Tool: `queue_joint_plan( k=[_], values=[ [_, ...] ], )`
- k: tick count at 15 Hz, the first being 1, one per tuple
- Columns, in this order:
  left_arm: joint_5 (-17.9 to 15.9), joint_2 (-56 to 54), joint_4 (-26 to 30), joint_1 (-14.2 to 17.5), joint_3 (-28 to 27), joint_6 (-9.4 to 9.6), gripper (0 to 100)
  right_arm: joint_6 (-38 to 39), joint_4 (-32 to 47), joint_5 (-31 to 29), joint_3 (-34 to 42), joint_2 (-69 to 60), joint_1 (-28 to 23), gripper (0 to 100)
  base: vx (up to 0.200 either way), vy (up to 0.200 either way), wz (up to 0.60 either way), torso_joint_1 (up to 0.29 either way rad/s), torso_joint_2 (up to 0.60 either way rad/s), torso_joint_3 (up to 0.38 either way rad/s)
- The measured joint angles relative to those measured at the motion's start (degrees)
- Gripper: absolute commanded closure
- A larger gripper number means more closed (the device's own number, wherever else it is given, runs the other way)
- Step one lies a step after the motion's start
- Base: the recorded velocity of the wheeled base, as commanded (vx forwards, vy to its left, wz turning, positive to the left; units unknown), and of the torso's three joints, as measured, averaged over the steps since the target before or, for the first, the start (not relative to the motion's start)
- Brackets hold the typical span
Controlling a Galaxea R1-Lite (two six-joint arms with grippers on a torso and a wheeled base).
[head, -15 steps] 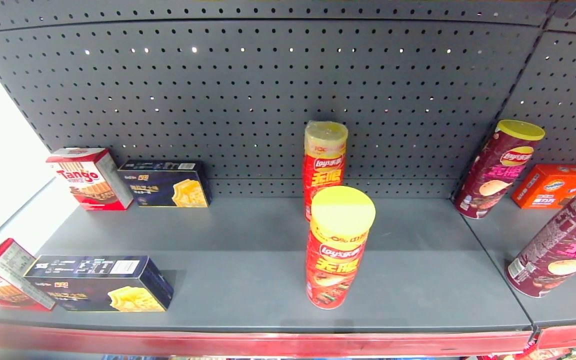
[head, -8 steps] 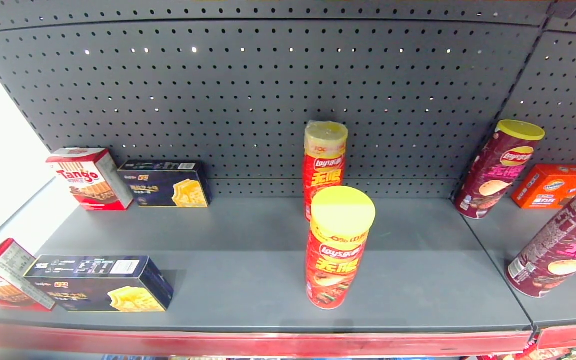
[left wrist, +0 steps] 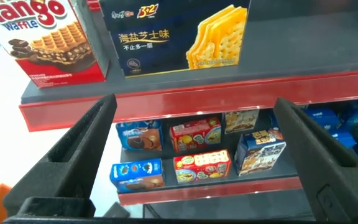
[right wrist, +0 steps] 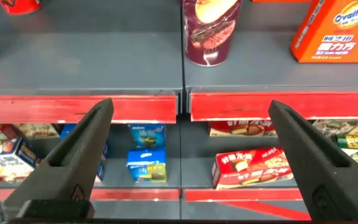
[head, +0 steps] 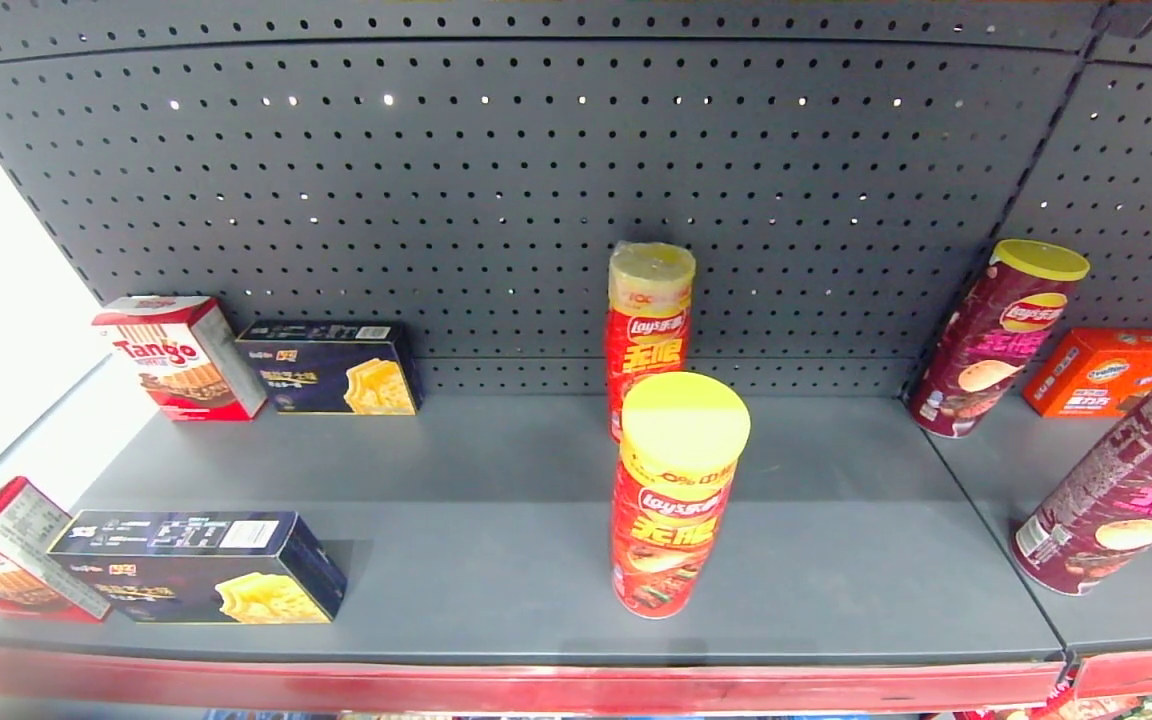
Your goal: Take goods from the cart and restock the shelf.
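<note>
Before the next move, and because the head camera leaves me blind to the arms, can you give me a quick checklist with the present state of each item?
1. Left gripper open: ok, fingers wide apart with nothing between them.
2. Right gripper open: ok, fingers wide apart with nothing between them.
3. An item in hand to stock: not ok, neither gripper holds anything.
4. Free spot on the shelf: ok, there is a bare stretch between the blue box and the front red can.
5. Cans standing steady: ok, the front red can and the rear red can are both upright.
</note>
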Motion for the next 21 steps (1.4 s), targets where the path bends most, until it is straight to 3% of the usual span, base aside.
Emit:
queue_joint_plan(
  k=[3,4,5,7,8,17,19,21],
  values=[
    [6.2,0.0,-0.4,0.1,0.1,1.37,0,0.0,0.0,0.0,0.0,-0.5,-0.1,0,0.0,0.0,0.0,0.0,0.0,0.0],
    [6.3,0.0,-0.5,0.2,0.1,1.48,0,0.0,0.0,0.0,0.0,-0.6,-0.1,0,0.0,0.0,0.0,0.0,0.0,0.0],
    [5.9,0.0,-0.4,0.2,0.2,1.11,0,0.0,0.0,0.0,0.0,-0.7,-0.1,0,0.0,0.0,0.0,0.0,0.0,0.0],
    [3.5,0.0,-0.5,0.1,0.2,-2.5,0,0.0,0.0,0.0,0.0,-0.7,-0.1,0,0.0,0.0,0.0,0.0,0.0,0.0],
    [3.2,0.0,-0.5,0.1,0.2,-2.79,0,0.0,0.1,0.0,0.0,-0.8,-0.1,0,0.0,0.0,0.0,0.0,0.0,0.0],
    [1.8,0.0,-0.5,0.1,0.1,-2.12,0,0.0,0.0,0.0,0.0,-0.8,-0.1,0,0.0,0.0,0.0,0.0,0.0,0.0],
    [1.8,0.0,-0.5,0.1,0.1,-1.87,0,0.0,0.0,0.0,0.0,-0.8,-0.1,0,-0.2,0.0,0.0,0.002,0.0,0.0],
    [2.1,0.0,-0.5,0.1,0.2,-2.52,0,0.0,0.0,0.0,0.0,-0.8,-0.1,0,0.0,0.0,0.0,0.0,0.0,0.0]
  ],
)
